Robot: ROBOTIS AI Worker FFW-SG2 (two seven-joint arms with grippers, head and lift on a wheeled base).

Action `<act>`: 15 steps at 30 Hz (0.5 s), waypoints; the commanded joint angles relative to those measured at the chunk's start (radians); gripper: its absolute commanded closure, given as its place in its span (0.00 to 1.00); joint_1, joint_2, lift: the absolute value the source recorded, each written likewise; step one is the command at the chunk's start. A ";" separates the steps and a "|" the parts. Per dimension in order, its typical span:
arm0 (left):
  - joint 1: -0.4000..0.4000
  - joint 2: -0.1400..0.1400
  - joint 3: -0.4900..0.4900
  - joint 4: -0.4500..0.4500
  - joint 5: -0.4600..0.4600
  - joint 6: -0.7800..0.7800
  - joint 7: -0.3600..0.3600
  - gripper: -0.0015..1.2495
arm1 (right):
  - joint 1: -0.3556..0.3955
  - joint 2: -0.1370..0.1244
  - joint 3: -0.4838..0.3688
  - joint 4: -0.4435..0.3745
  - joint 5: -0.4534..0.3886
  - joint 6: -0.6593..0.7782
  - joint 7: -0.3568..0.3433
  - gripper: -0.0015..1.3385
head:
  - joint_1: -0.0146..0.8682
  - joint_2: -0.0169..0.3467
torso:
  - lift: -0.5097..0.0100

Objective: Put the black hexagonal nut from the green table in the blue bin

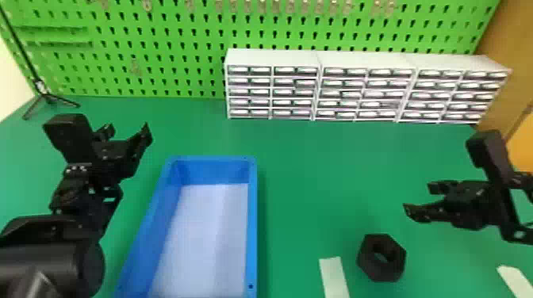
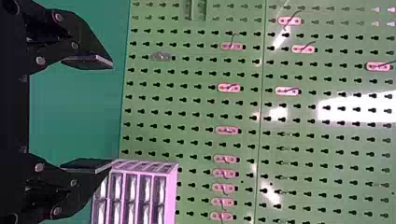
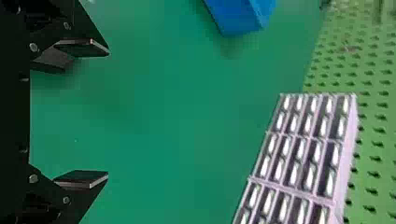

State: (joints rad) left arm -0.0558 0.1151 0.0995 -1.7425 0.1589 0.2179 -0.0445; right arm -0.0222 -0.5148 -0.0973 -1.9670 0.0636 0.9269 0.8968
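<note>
Pre-grasp step: nut (image 1: 369,266) on surface (image 1: 309,178); left gripper (image 1: 127,130) and right gripper (image 1: 420,200), fingers wide; the right should next draw back and lower around it.

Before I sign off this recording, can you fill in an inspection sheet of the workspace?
Surface: green table, bare around the nut and bin.
Job's things: black hexagonal nut on the table, right of the blue bin.
Clutter: one pale strip left of the nut, another to its right.
Grippers: left gripper left of the bin, jaws open; right gripper right of the nut, jaws open.
Cables: nothing seen.
Surroundings: pegboard behind, drawer cabinets before it, tripod far left.
</note>
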 commanded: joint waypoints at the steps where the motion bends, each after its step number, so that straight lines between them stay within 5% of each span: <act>1: 0.001 0.006 -0.001 0.000 -0.002 0.000 0.000 0.40 | 0.021 -0.076 0.037 -0.004 -0.004 0.003 0.036 0.25 | 0.79 0.12 | 0.80; 15: -0.007 0.031 -0.006 -0.002 -0.007 0.012 -0.003 0.40 | 0.024 -0.249 0.169 -0.001 0.022 -0.039 0.109 0.25 | 0.79 0.12 | 0.80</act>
State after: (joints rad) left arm -0.0609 0.1351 0.0933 -1.7438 0.1520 0.2279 -0.0462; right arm 0.0045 -0.7245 0.0270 -1.9685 0.0754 0.9119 1.0033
